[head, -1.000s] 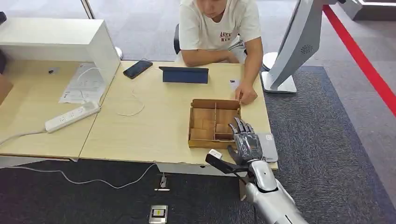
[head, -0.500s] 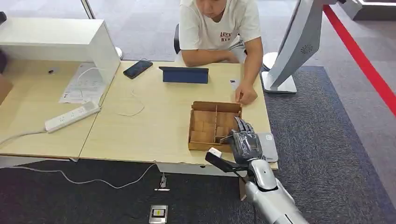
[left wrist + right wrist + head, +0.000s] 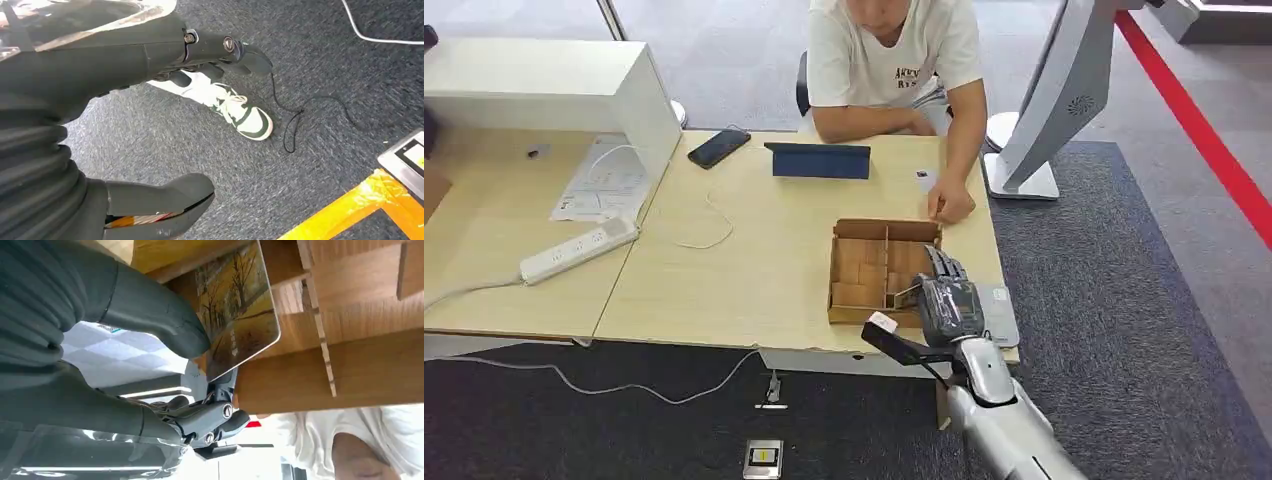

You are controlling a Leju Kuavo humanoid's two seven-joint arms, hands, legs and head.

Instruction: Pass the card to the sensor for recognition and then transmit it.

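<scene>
Right hand over the near-right compartment of the wooden divided box, at about 5 o'clock on the worktop. Card pinched there, thumb on its printed face and darker fingers behind, with most of the card standing free of the grip, among the box dividers. Seen edge-on from the head view as a thin sliver at the hand's 9 o'clock. Left hand hanging low over the carpet, fingers apart, nothing in them.

Judged by look: thin, stiff plastic, very light, glossy and therefore slippery; prone to swivelling or sliding out when held at one end only. Best taken by the two flat faces near a short edge, leaving the rest exposed for reading. Not fragile, though easily knocked askew against the dividers on the way up.

Grey flat pad, probably the sensor, just beside the hand at 3 o'clock. Person's hand resting on the worktop at 1 o'clock from the box.
</scene>
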